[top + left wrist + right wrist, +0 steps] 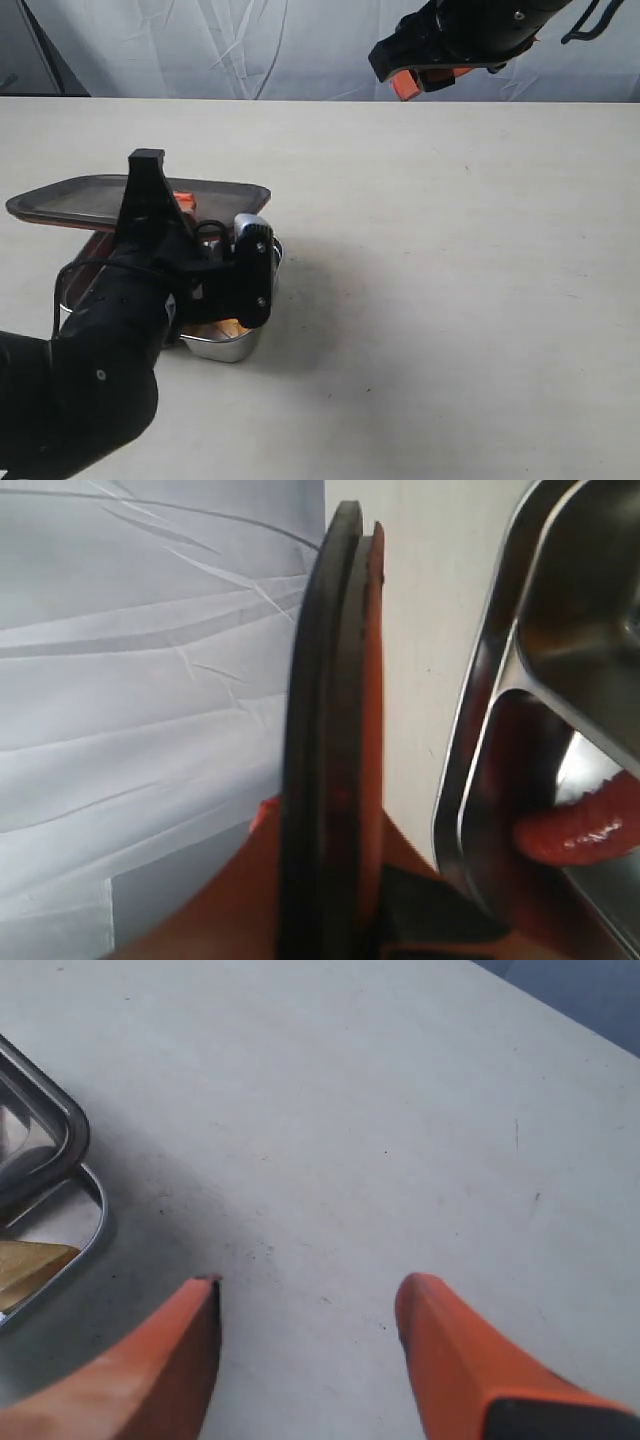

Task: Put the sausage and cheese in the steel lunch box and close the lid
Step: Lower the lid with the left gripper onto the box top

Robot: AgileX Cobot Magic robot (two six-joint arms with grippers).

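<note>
The left claw (322, 900) clamps the lid (330, 680), its view catching the boxed sausage (575, 830); the right claw (310, 1290), spread, catches the cheese (30, 1265).

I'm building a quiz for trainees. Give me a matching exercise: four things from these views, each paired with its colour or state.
1 sausage
2 cheese
3 lid
4 right gripper

a open, over the table
b red, in the box
c held by the left gripper
d yellow, in the box

Pairs: 1-b; 2-d; 3-c; 4-a
</note>
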